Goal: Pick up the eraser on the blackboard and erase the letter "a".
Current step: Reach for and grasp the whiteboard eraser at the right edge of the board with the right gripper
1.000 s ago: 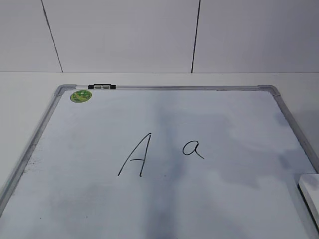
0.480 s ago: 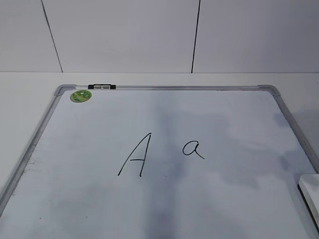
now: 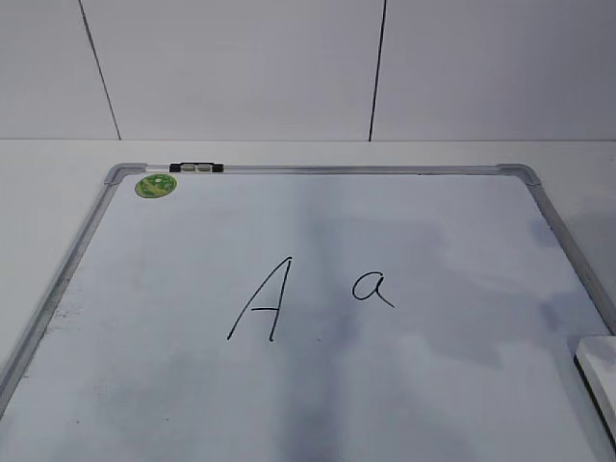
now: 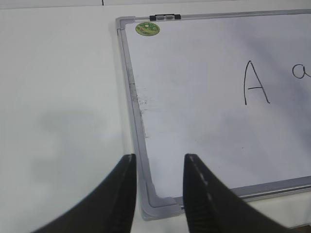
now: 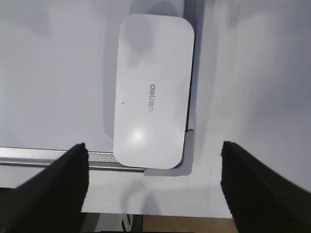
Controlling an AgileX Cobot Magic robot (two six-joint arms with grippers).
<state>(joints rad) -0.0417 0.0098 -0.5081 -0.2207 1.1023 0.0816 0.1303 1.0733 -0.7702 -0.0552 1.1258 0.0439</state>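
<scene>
**White eraser waiting under a spread gripper: the pick-up is not yet made**

White plastic, rounded at the corners and marked with a small grey logo, the eraser (image 5: 151, 90) lies flat in the near right corner of the blackboard (image 3: 125, 289), its long right edge against the silver frame. In the exterior view only its corner shows at the right edge (image 3: 599, 364). The right gripper (image 5: 154, 182) hangs above it with its fingers (image 5: 53, 187) spread wide, one on each side and clear of the block, gripping nothing. The left gripper (image 4: 160, 191) hovers over the near left corner of the board, its fingers parted and empty, well apart from the eraser.

Both letters are intact: the capital "A" (image 3: 260, 300) stands left of centre and the letter "a" (image 3: 372, 288) sits just to its right, smaller and untouched.

By my reading, the step in hand is the approach to the eraser, at the very start of the task. The next move calls for the right gripper to descend and centre over the block, closing across its short width; the near end overhangs the frame corner, so a level, square grip matters. After that the eraser must travel left and far across the board to the small letter, and the wipe must stay clear of the capital beside it.
</scene>
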